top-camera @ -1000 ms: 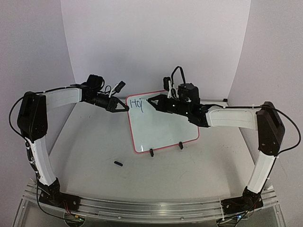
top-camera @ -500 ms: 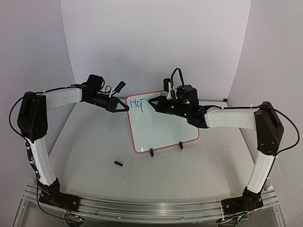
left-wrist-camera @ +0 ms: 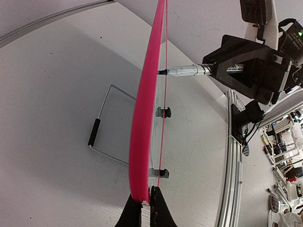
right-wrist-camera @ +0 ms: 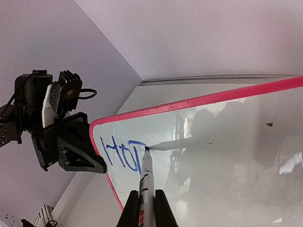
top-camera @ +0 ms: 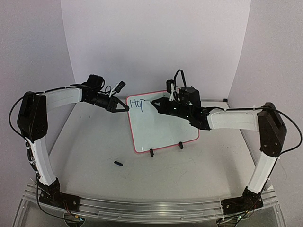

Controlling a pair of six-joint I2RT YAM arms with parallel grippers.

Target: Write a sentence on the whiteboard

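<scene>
The whiteboard [top-camera: 161, 132] stands tilted at the table's middle on two black clip feet [top-camera: 151, 152]. My left gripper [top-camera: 127, 108] is shut on its upper left pink frame edge, which shows edge-on in the left wrist view [left-wrist-camera: 144, 118] between the jaws [left-wrist-camera: 146, 203]. My right gripper [top-camera: 158, 103] is shut on a white marker [right-wrist-camera: 146, 179], its tip touching the board. The sentence [right-wrist-camera: 124, 153] stands in blue as "Ho" plus part of a third letter at the board's top left [top-camera: 138, 102]. The marker also shows in the left wrist view [left-wrist-camera: 189, 71].
A small black marker cap [top-camera: 118, 163] lies on the table in front of the board's left side. A wire stand [left-wrist-camera: 102, 127] props the board from behind. An aluminium rail [top-camera: 151, 208] runs along the near edge. Backdrop walls close in the back and sides.
My right gripper has shifted slightly right and down with the marker, and the third letter has gained a stroke. The left arm and the board have not moved.
</scene>
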